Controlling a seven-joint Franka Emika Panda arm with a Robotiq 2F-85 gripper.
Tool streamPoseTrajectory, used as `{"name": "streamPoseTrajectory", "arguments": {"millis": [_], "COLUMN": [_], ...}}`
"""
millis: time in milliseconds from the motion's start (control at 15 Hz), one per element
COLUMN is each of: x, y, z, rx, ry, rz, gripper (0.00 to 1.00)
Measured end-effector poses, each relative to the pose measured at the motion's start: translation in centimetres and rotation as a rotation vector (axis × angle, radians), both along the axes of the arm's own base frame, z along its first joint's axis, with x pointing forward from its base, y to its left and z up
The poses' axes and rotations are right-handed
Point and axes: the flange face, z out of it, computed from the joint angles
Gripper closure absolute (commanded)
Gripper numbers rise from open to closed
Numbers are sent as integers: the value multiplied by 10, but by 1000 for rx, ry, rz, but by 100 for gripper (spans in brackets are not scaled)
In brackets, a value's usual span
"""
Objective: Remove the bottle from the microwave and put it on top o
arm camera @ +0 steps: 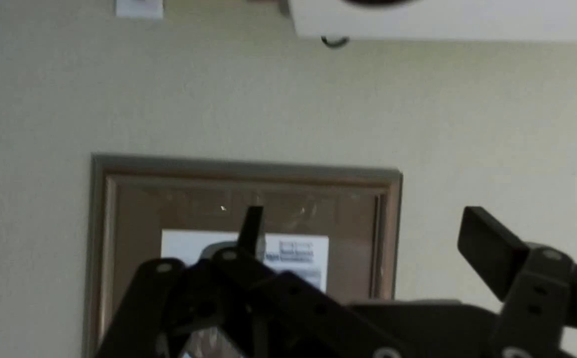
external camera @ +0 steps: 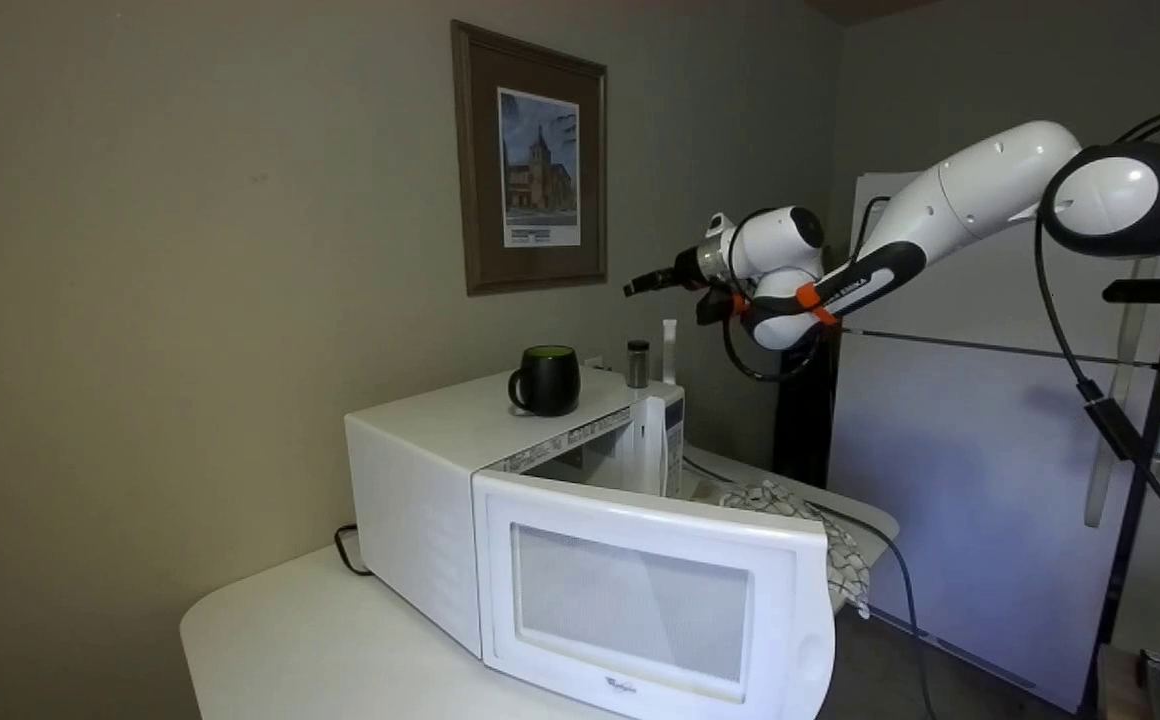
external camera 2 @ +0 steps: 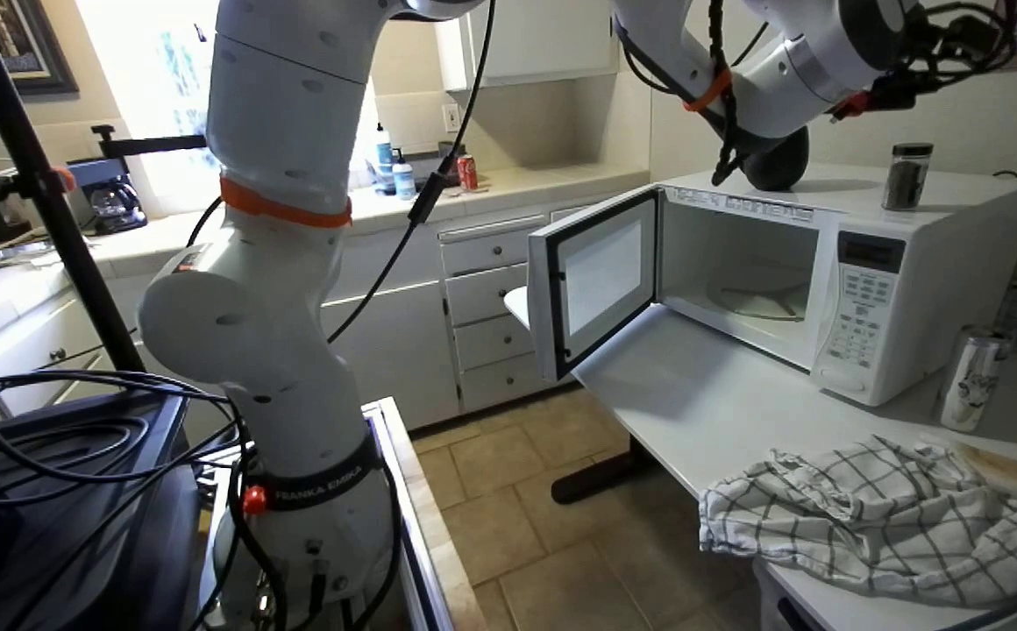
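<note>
Placing step looks done: bottle [external camera 2: 906, 181] stands upright atop the microwave [external camera 2: 956, 298], at the end toward the edge of the table [external camera 2: 684, 394] where the crumpled checked cloth [external camera 2: 877, 517] drapes. My gripper [arm camera: 363, 214] is wide, holding nothing, raised apart. Next, probably: back off without knocking it. Bottle: slim clear-walled cylinder, dark inside, black-capped. Microwave: smooth white box.

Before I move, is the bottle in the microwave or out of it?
Out: in both exterior views the bottle stands upright on top of the microwave, its dark cap uppermost.
</note>
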Motion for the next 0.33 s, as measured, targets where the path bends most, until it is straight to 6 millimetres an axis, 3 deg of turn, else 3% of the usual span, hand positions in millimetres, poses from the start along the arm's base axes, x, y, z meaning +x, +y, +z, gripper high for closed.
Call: {"name": "streamPoseTrajectory", "arguments": {"millis": [333], "x": [-67], "y": [63], "z": [53], "rx": [-79], "ry": [-213], "rz": [262], "gripper": [0]}}
